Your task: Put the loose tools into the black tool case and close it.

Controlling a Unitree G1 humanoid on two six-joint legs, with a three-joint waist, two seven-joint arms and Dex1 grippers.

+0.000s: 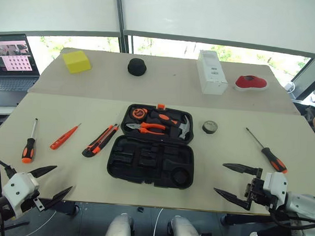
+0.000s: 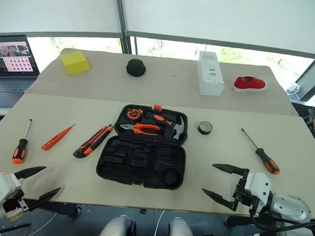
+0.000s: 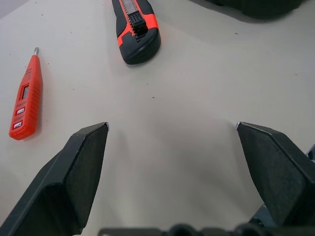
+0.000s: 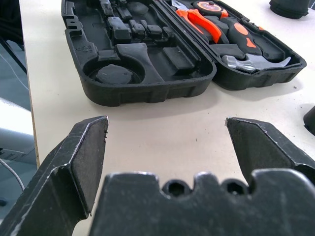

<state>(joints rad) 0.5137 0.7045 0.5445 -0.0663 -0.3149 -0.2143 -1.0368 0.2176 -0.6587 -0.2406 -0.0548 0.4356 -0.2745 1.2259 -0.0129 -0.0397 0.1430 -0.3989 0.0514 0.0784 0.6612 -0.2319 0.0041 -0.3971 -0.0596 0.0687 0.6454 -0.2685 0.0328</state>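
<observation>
The black tool case (image 1: 145, 160) lies open mid-table, its near half showing bare moulded slots. Left of it rest a utility knife (image 1: 100, 140), a slim orange tester screwdriver (image 1: 64, 137) and a black-and-orange screwdriver (image 1: 29, 144). To its right sit a small dark tape roll (image 1: 210, 127) and a second screwdriver (image 1: 268, 152). My left gripper (image 1: 63, 178) hangs open at the table's near left edge, short of the knife (image 3: 138, 29) and tester (image 3: 25, 101). My right gripper (image 1: 219, 177) stands open near the front right, facing the case (image 4: 138, 64), holding nothing.
The case's far half holds orange-handled pliers (image 1: 146, 128), a hammer (image 1: 180, 129) and a tape measure (image 1: 139, 113). On the far table stand a yellow block (image 1: 76, 61), a round black object (image 1: 136, 66), a white box (image 1: 212, 72) and a red item (image 1: 251, 83). A laptop (image 1: 13, 64) sits far left.
</observation>
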